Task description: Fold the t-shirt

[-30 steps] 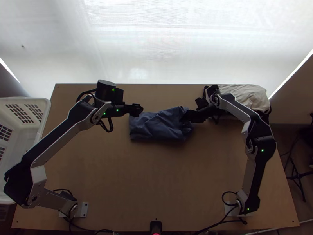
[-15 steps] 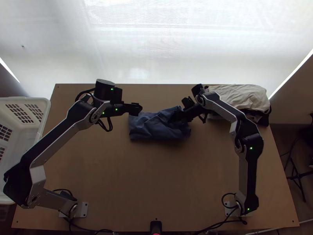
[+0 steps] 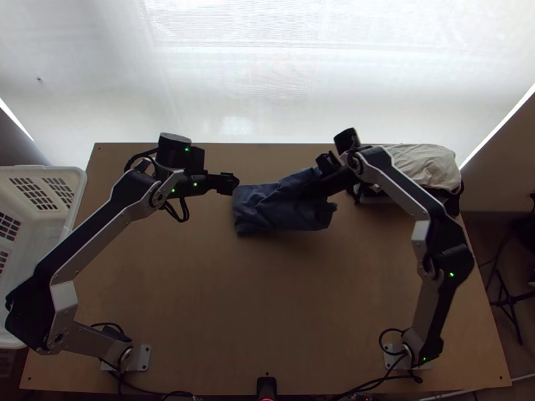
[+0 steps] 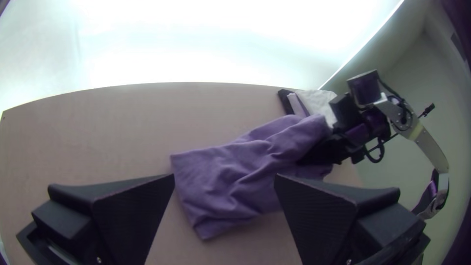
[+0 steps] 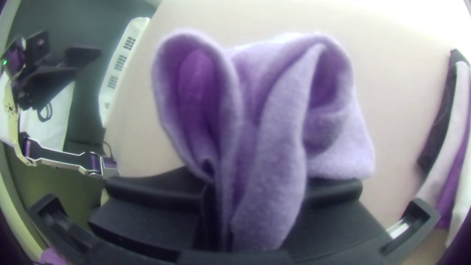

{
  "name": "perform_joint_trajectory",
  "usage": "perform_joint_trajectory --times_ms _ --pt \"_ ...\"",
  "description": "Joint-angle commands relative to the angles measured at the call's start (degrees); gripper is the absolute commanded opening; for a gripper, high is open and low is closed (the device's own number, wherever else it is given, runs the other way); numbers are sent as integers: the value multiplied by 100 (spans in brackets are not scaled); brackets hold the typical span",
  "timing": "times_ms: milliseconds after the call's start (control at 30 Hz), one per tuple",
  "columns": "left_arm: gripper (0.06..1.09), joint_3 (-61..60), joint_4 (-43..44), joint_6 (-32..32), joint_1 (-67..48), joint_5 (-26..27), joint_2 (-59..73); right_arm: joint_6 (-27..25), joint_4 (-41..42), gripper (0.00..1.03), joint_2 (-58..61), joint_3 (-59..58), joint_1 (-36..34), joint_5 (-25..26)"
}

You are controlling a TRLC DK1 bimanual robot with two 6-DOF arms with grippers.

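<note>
Stretching out in front of me is the light wooden surface, with a white basket along its left side and a heap of pale and dark cloth at the far right corner. Between the two arms, towards the far side, is the blue t-shirt, folded at its left end and bunched at its right. The right gripper has its jaws closed on that bunched part, and the left gripper, near the other end, holds its jaws wide apart with nothing between them
</note>
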Motion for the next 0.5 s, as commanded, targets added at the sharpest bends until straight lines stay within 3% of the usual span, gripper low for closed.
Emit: perform_joint_trajectory --times_ms 0,200,300,467 --pt "104 -23 33 26 48 10 34 -676 -583 3 -1159 105 -219 136" --pt "104 -23 68 79 39 36 96 -1326 -1392 3 -1361 861 -729 -5" --pt "104 -23 68 123 30 45 122 -1388 -1576 3 -1397 1204 -1010 -5" --pt "104 -23 112 132 30 63 113 -2065 -2499 3 -1537 1652 -1467 -101"
